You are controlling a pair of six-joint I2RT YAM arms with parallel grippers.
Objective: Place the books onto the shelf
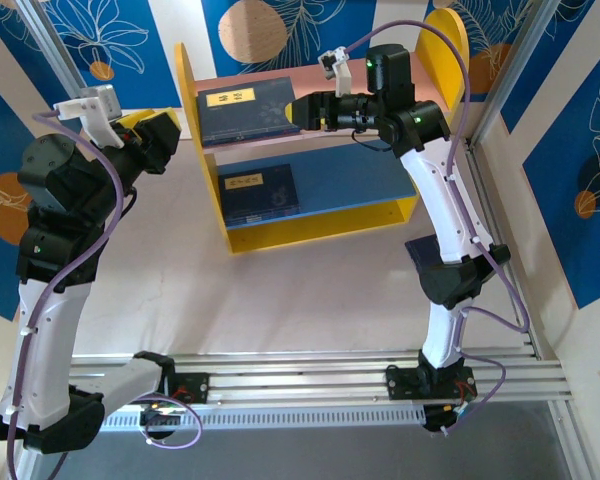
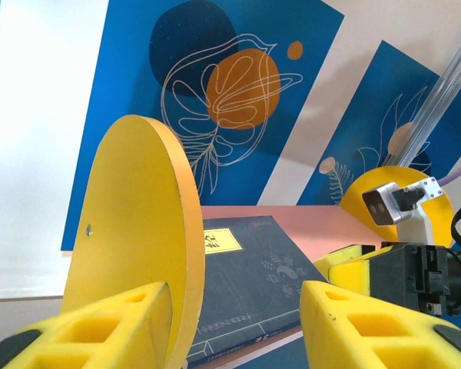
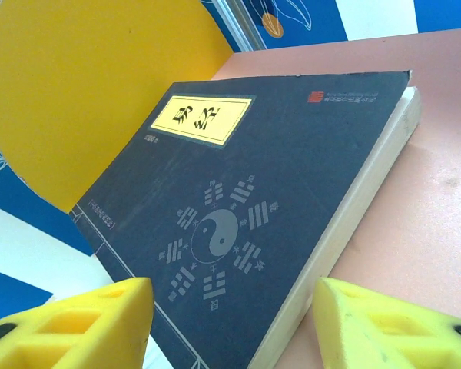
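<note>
The shelf (image 1: 320, 228) stands at the back of the table, with yellow side panels, a pink upper board and a blue lower board. One navy book (image 1: 245, 112) lies flat on the pink board, and another book (image 1: 260, 192) lies on the blue board. My right gripper (image 1: 302, 112) is at the upper book's right edge. Its yellow fingers stand open on either side of the book's near corner (image 3: 238, 215) without touching it (image 3: 232, 307). My left gripper (image 1: 165, 140) hovers open and holds nothing, just outside the left side panel (image 2: 131, 223). That panel's edge is close to its left finger (image 2: 237, 307).
A dark navy flat corner (image 1: 418, 248) shows on the table under my right arm's elbow, mostly hidden. Metal frame posts (image 1: 510, 80) and patterned walls close in the back and right. A rail (image 1: 310, 385) runs along the near edge. White tabletop (image 1: 280, 300) lies in front of the shelf.
</note>
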